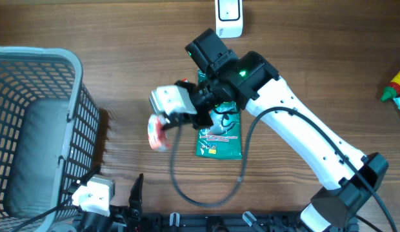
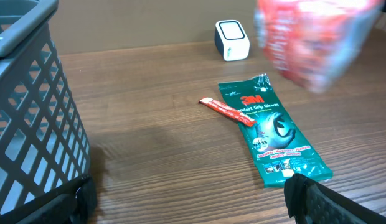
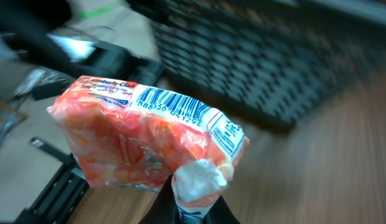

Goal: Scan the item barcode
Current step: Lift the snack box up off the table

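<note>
Right wrist view: crinkled orange-and-white packet (image 3: pixel 143 140), barcode (image 3: pixel 171 107) uppermost, in right end effector (image 3: pixel 194 202); left end effector (image 2: pixel 190 186) wide.

You've got overhead looking straight down: glove pack (image 1: pixel 219 138) mid-frame, basket (image 1: pixel 89 129) left of it, scanner (image 1: pixel 230 16) beyond it. Left wrist cam sits well above the table, looking across the same pack toward the scanner. Right wrist cam is tight on the orange packet (image 3: pixel 143 140), facing the basket. All three share the basket.
</note>
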You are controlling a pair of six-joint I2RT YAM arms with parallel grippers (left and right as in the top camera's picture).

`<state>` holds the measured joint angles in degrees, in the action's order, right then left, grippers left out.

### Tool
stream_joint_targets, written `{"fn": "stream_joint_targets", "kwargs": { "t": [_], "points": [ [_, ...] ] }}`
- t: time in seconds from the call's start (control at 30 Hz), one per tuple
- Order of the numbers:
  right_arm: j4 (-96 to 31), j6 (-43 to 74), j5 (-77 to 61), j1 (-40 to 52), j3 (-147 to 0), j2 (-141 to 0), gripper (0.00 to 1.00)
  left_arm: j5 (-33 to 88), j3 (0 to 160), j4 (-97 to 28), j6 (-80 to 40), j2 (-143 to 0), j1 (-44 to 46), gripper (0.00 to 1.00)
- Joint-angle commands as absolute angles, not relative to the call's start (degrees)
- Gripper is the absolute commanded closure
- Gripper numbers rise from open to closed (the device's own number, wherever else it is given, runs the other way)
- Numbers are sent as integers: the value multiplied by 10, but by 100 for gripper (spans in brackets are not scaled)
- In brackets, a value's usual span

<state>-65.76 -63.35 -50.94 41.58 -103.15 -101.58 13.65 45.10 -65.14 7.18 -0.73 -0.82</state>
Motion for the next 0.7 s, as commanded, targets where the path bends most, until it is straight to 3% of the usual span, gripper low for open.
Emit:
{"fn": "stream_joint_targets", "kwargs": {
  "t": [0.0, 0.27, 0.67],
  "points": [
    [-684, -831, -651, 396, -1014, -1026, 95, 145, 452, -650, 72, -3, -11, 0],
    [-773, -934, -662, 379, -1007, -1027, 96, 145, 452, -650, 72, -3, -11, 0],
    [-791, -992, -657, 379, -1008, -1026, 96, 145, 452, -650, 72, -3, -11, 0]
  ]
}}
